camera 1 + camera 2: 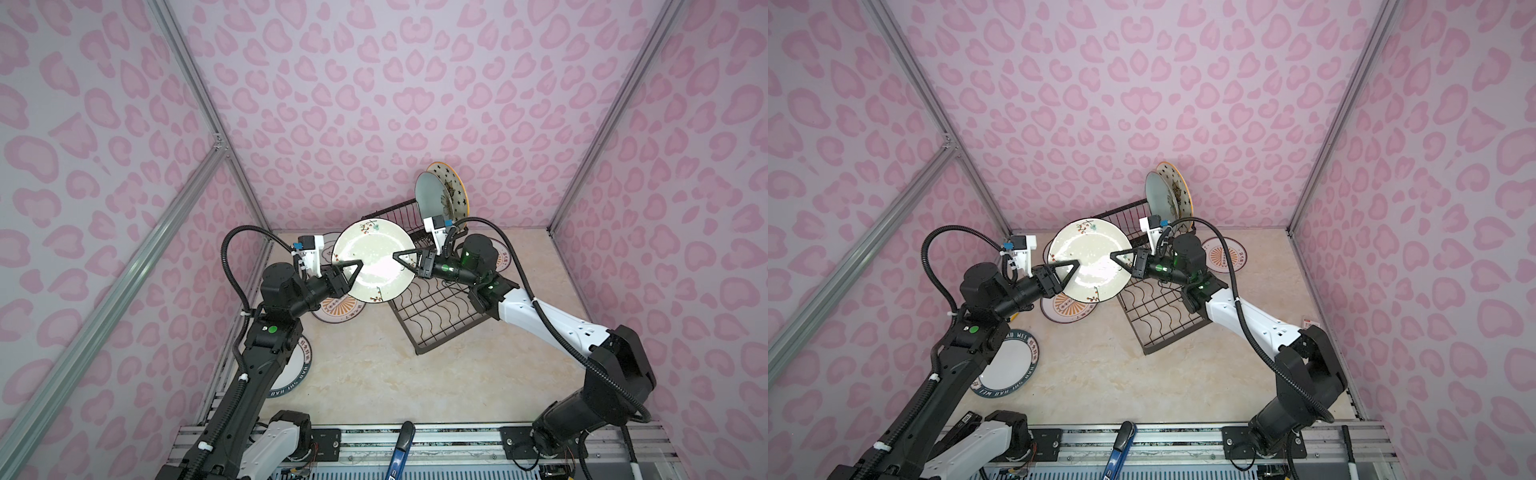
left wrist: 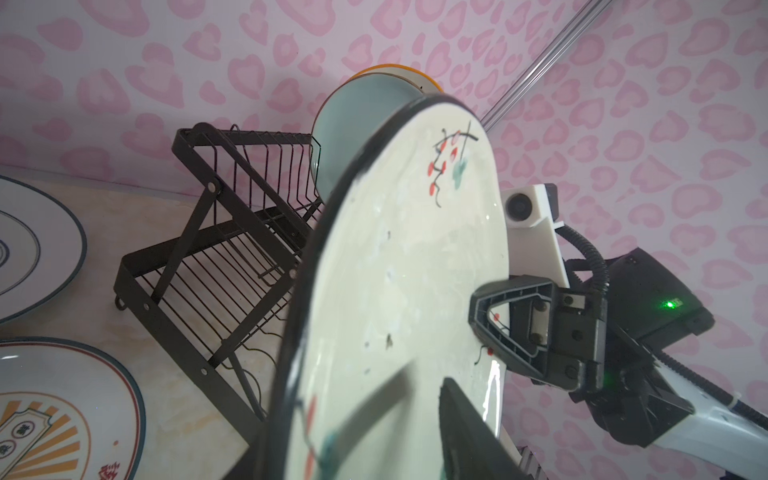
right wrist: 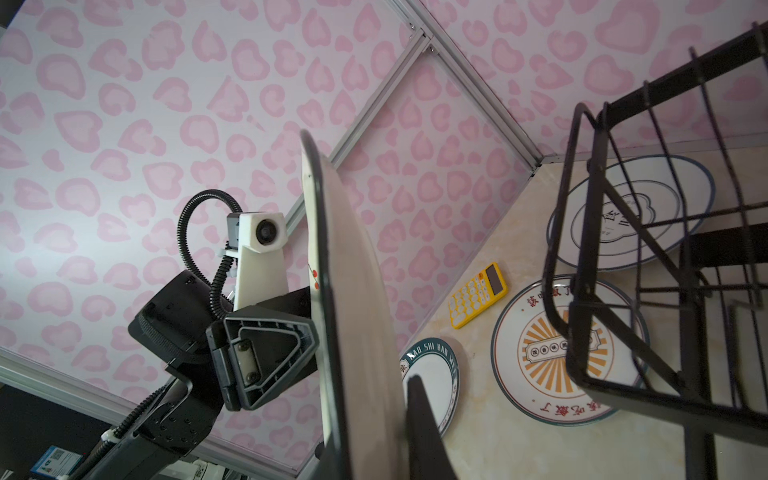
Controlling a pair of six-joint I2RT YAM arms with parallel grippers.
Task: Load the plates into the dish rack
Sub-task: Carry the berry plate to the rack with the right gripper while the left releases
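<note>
Nearest, at 7 o'clock on the table, the lettered plate lies flat, half under the left arm. Just past it an orange plate lies flat too. In both top views its far edge is hidden under the floral plate.

That floral plate is up in the air, off the table, between the two arms. In both top views it covers the 9 o'clock corner of the rack. It's tipped so its face looks up at the top camera. Being round, it's got no real long axis, but the line between the two grips runs 9 to 3 o'clock, and the red-flower sprigs sit around 12 and 6.

The left fingers are at its 9 o'clock rim and look spread: one stands off the glaze and throws a shadow on it. The right fingers pinch the 3 o'clock rim, one on the face and one on the back.

The rack sits skewed on the table, wavy tray near, raised basket far. At 3 o'clock behind the right arm a second orange plate lies flat. A ringed plate peeks out at 9 o'clock. Farthest, at 1 o'clock, the blue plate and starred plate stand on edge in the basket, blue in front.
</note>
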